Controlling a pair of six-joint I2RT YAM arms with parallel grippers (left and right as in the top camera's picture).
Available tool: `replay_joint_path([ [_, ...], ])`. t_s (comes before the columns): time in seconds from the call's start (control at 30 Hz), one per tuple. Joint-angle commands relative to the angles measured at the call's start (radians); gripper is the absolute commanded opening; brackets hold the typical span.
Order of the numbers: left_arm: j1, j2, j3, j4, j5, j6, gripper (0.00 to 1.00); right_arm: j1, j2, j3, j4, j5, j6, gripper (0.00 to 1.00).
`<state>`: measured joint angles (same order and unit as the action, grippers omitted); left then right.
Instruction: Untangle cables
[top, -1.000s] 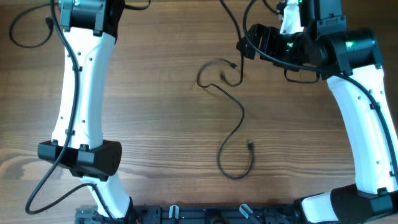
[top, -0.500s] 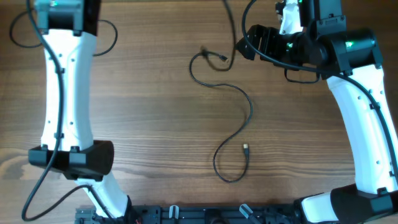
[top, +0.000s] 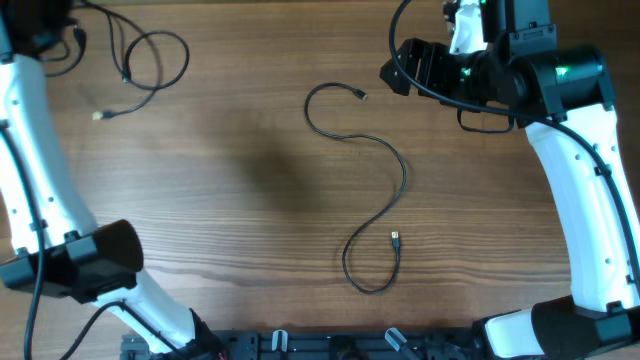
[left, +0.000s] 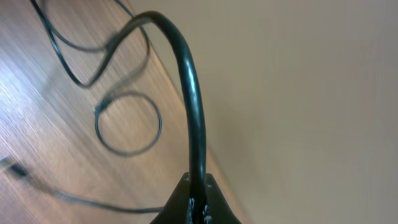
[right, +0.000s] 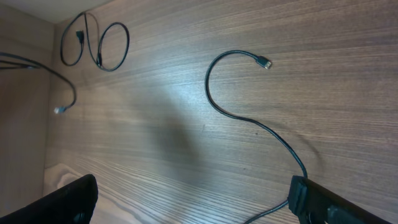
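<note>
The far-left cable (top: 186, 58), newly dragged clear of the central cable (top: 404, 178) on the desk (top: 230, 210), leaves both untangled; right gripper (right: 193, 198) gapes empty, left gripper (left: 194, 206) is shut.

On the table (top: 250, 200) an S-curved cable (top: 403, 178) lies central, a looped cable (top: 186, 58) top-left.

Robot lab setup: white left arm (top: 35, 170), white right arm (top: 590, 210), wood-grain table (top: 230, 200), plain beige wall (left: 311, 93).

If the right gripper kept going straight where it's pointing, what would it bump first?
The right gripper would probably meet the wooden table, beside the curved cable; depth is unclear, so maybe the cable itself.
</note>
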<state>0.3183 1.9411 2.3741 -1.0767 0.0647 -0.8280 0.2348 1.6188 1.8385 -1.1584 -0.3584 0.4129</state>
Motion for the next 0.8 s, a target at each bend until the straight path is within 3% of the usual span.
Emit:
replay_joint_path([
  [0.0,0.059,-0.012,0.008,0.072,0.032,-0.126,0.04,0.003,0.012,-0.002,0.006,0.003,-0.017,1.00],
  [0.3,0.138,0.049,0.008,0.087,-0.146,-0.124,0.04,0.003,0.012,-0.002,-0.011,0.003,-0.017,1.00],
  [0.47,0.253,0.086,0.006,-0.020,-0.234,-0.253,0.04,0.003,0.012,-0.002,-0.012,0.003,-0.017,1.00],
  [0.77,0.341,0.139,0.003,0.014,0.093,-0.201,0.04,0.003,0.012,-0.002,-0.011,0.003,-0.017,1.00],
])
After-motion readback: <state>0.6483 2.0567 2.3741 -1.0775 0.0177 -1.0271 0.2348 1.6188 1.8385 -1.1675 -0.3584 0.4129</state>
